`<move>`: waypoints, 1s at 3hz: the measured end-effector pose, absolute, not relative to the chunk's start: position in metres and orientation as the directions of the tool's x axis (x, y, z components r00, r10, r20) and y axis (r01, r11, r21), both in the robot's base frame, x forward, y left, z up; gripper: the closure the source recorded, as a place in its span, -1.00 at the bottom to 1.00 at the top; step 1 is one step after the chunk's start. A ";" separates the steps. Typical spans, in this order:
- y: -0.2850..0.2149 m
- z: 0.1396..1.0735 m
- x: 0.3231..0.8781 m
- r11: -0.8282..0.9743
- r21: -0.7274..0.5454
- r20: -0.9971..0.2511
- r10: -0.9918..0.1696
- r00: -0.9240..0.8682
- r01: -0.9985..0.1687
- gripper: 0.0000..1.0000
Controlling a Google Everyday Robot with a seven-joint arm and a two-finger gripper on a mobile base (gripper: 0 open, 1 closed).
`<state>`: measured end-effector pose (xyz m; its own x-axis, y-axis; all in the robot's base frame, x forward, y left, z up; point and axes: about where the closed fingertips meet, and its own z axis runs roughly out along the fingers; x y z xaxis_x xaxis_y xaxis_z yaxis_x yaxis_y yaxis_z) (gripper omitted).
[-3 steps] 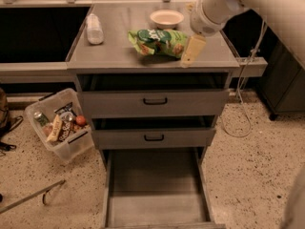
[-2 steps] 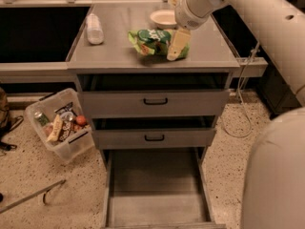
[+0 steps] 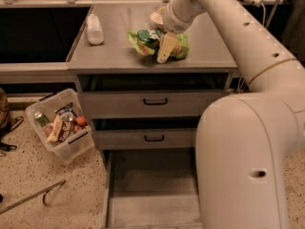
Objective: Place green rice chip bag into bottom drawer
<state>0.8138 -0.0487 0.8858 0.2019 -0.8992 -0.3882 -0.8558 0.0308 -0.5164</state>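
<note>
The green rice chip bag (image 3: 145, 39) lies crumpled on the grey counter top (image 3: 119, 51), above the drawers. My gripper (image 3: 163, 55) comes down from the upper right and sits on the middle of the bag, its pale tip pointing down over the foil. The bottom drawer (image 3: 147, 185) is pulled out at floor level, with a plain grey floor and nothing in it. My arm hides its right side.
A white bowl (image 3: 156, 17) stands just behind the bag, partly hidden by my wrist. A white bottle (image 3: 94, 28) lies at the counter's left. Two shut drawer fronts (image 3: 155, 101) have black handles. A clear bin of snacks (image 3: 62, 128) sits on the floor at left.
My gripper has moved left across the counter from the bag's right edge to its middle. My arm now fills the right of the view. The bag has stayed in place.
</note>
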 end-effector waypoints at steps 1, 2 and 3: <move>-0.050 0.885 0.818 0.036 -0.517 -0.392 -0.898 0.199 -0.855 -0.62; -0.050 0.885 0.818 0.036 -0.517 -0.392 -0.898 0.199 -0.855 -0.16; -0.049 0.885 0.818 0.034 -0.515 -0.392 -0.898 0.201 -0.856 0.31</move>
